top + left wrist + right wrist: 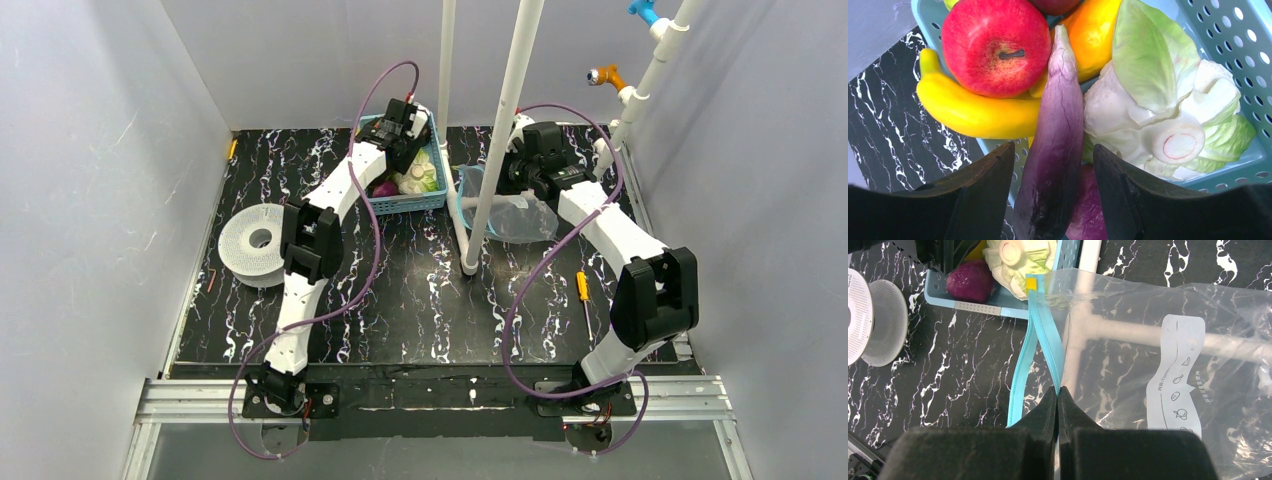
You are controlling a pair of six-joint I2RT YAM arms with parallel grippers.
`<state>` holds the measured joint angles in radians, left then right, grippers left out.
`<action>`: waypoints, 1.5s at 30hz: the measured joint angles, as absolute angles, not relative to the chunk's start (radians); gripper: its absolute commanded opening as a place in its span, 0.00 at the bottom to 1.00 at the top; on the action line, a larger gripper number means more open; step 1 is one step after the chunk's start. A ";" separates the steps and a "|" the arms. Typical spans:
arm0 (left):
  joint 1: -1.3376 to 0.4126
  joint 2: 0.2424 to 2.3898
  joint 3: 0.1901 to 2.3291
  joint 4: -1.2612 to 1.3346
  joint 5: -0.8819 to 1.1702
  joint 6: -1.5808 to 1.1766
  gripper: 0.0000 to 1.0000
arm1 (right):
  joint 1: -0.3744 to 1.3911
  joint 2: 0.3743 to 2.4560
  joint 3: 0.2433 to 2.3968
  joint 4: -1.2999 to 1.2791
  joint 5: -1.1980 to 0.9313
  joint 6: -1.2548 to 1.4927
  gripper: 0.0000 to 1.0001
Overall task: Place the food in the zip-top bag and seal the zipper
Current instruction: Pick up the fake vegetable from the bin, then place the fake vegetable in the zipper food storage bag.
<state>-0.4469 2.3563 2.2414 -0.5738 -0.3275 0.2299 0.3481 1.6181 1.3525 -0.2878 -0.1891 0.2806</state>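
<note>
— Where's the food sitting?

— All in the light-blue basket [1233,45], far side of the table [420,290], left of centre. The eggplant [1055,125] lies across the banana [973,112], with the apple [995,45] against the banana and the cabbage [1158,100] on the eggplant's right.

— And my left gripper?

— Your left gripper [1053,165] is spread wide, one finger on each side of the eggplant, gripping nothing.

— The bag?

— The zip-top bag [1158,330] lies just right of the basket, its mouth strips parted. Your right gripper [1058,392] is pinched tight on the zipper [1040,340].
</note>
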 measured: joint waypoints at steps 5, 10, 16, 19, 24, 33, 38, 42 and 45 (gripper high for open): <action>-0.447 2.391 2.243 -0.562 -0.325 0.236 0.56 | 0.348 1.628 1.353 -0.289 -0.191 0.281 0.01; -0.440 2.410 2.243 -0.550 -0.334 0.251 0.40 | 0.348 1.629 1.353 -0.288 -0.191 0.281 0.01; -0.438 2.411 2.261 -0.556 -0.331 0.247 0.18 | 0.348 1.630 1.354 -0.288 -0.190 0.281 0.01; -0.440 2.407 2.270 -0.559 -0.330 0.235 0.04 | 0.348 1.630 1.354 -0.288 -0.191 0.281 0.01; -0.442 2.334 2.264 -0.607 -0.334 0.163 0.00 | 0.348 1.630 1.359 -0.289 -0.195 0.281 0.01; -0.423 1.975 2.115 -0.727 -0.098 -0.171 0.00 | 0.348 1.630 1.364 -0.289 -0.197 0.282 0.01; -0.396 1.825 1.948 -0.669 0.268 -0.439 0.00 | 0.348 1.629 1.364 -0.287 -0.191 0.295 0.01; -0.395 1.797 1.773 -0.551 0.498 -0.646 0.00 | 0.348 1.628 1.360 -0.275 -0.173 0.316 0.01; -0.400 1.798 1.638 -0.481 0.599 -0.772 0.00 | 0.348 1.617 1.347 -0.264 -0.158 0.329 0.01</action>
